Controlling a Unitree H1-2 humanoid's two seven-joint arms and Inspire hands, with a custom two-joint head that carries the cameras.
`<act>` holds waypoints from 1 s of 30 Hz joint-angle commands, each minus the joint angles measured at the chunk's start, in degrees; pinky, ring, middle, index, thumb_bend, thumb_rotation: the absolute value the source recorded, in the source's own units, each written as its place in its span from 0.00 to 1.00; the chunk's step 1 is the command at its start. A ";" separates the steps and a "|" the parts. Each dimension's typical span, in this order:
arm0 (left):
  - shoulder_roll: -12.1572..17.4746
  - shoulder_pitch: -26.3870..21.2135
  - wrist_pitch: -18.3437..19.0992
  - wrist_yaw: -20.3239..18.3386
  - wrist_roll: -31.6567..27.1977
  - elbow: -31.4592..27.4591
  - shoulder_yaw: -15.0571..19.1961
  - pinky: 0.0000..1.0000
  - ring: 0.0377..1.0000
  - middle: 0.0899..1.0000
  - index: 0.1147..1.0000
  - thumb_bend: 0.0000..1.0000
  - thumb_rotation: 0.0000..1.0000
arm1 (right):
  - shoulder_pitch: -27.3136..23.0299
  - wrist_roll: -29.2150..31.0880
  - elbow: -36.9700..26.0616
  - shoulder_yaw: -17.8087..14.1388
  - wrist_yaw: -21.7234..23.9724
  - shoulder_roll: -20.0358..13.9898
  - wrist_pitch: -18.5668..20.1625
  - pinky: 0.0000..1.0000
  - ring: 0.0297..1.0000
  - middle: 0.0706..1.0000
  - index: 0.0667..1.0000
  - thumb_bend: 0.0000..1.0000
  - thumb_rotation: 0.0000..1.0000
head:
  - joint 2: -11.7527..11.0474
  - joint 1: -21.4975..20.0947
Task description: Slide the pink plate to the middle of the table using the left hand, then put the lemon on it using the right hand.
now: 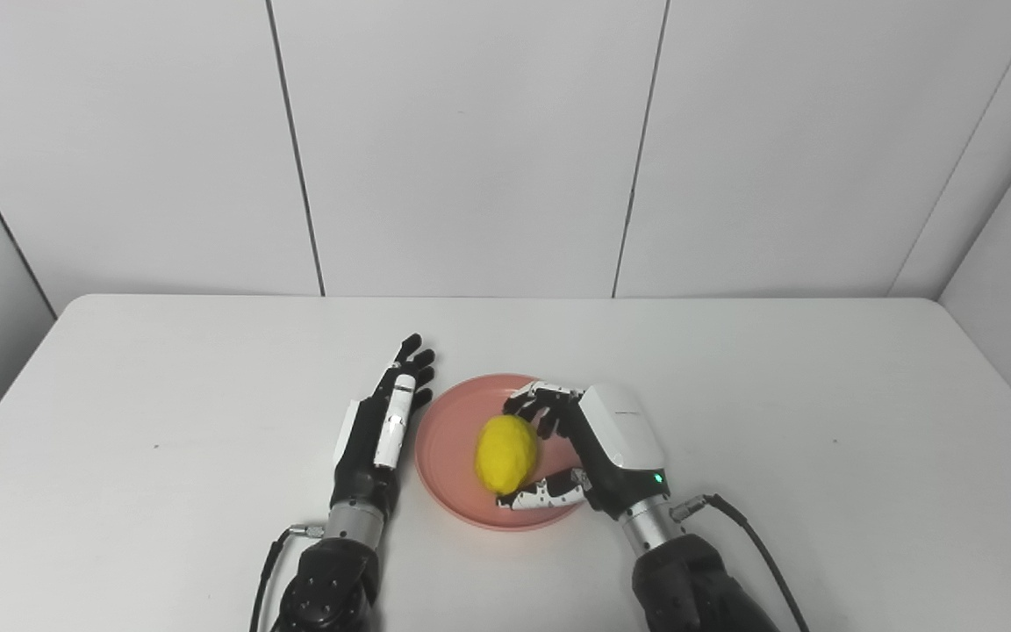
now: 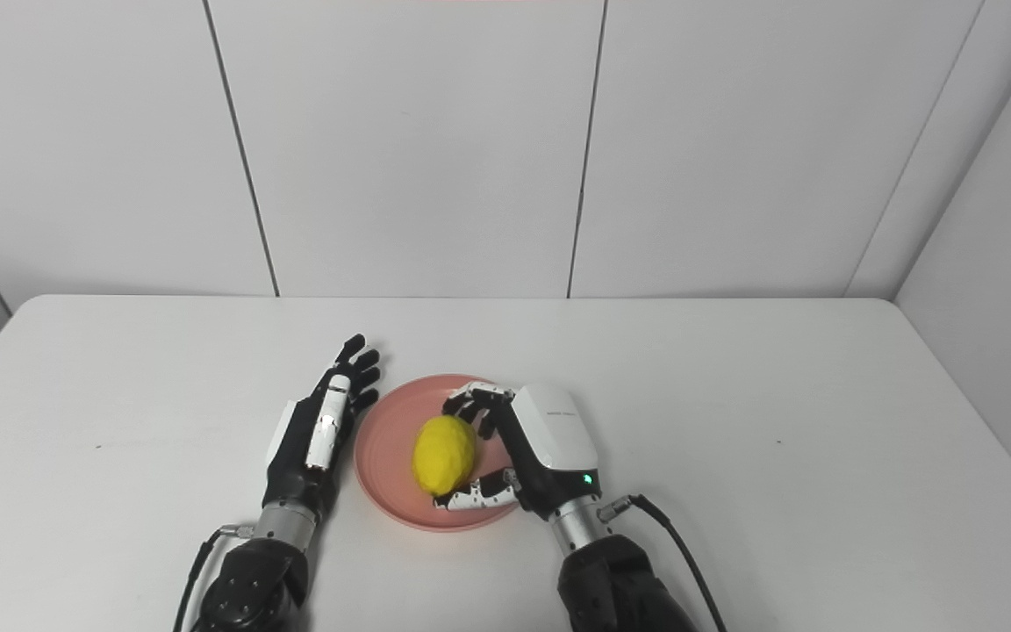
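Observation:
The pink plate [image 1: 448,421] lies on the white table, near its middle and toward the front. The yellow lemon [image 1: 506,453] rests on the plate. My right hand [image 1: 589,443] is over the plate's right side and wraps the lemon, fingers [image 1: 534,404] at its far end and thumb [image 1: 541,494] at its near end, both touching it. My left hand [image 1: 387,417] is open with fingers stretched forward, lying just beside the plate's left rim and holding nothing. The same scene shows in the right eye view, with the lemon [image 2: 444,455] on the plate [image 2: 387,430].
The white table [image 1: 777,421] has a straight far edge against white wall panels. A black cable [image 1: 756,540] runs from my right wrist, and another cable [image 1: 264,570] from my left wrist, near the front edge.

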 commanded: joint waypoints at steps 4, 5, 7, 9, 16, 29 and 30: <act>-1.22 -0.36 -0.11 -0.36 0.59 0.14 -1.03 0.90 0.91 0.90 0.89 0.27 1.00 | -1.35 1.95 -2.61 -0.73 -0.01 0.51 -2.23 0.60 0.65 0.64 0.46 0.51 0.13 | 0.03 0.01; -1.23 -0.36 -0.14 -0.38 0.56 0.15 -1.02 0.90 0.91 0.90 0.89 0.26 1.00 | -1.31 2.14 -2.73 -0.77 0.11 0.53 -2.17 0.61 0.66 0.66 0.46 0.51 0.14 | 0.03 0.01; -1.23 -0.30 0.26 -0.29 0.71 -0.07 -1.09 0.90 0.91 0.90 0.89 0.26 1.00 | -1.11 2.58 -3.14 -0.82 0.12 0.44 -2.67 0.64 0.68 0.69 0.62 0.59 0.18 | 0.08 0.05; -1.21 -0.27 0.12 -0.31 0.74 -0.09 -1.13 0.90 0.92 0.90 0.89 0.26 1.00 | -0.90 3.57 -3.67 -0.95 0.85 0.40 -2.65 0.66 0.71 0.71 0.71 0.63 0.22 | 0.07 0.04; -1.10 -0.31 0.21 -0.39 0.64 -0.03 -1.09 0.90 0.92 0.91 0.90 0.26 1.00 | -0.19 6.09 -5.32 -1.37 2.81 0.45 -2.11 0.70 0.77 0.78 0.80 0.64 0.34 | 0.19 0.06; -1.15 -0.40 -0.09 -0.49 0.45 0.26 -1.05 0.91 0.92 0.91 0.90 0.26 1.00 | -0.13 7.33 -5.97 -1.73 3.23 0.17 -3.26 0.72 0.80 0.81 0.81 0.65 0.41 | 0.35 0.08; -1.17 -0.42 -0.10 -0.47 0.45 0.28 -1.05 0.90 0.92 0.91 0.90 0.26 1.00 | -0.12 7.27 -6.08 -1.76 3.13 0.12 -3.37 0.72 0.80 0.81 0.81 0.65 0.41 | 0.35 0.08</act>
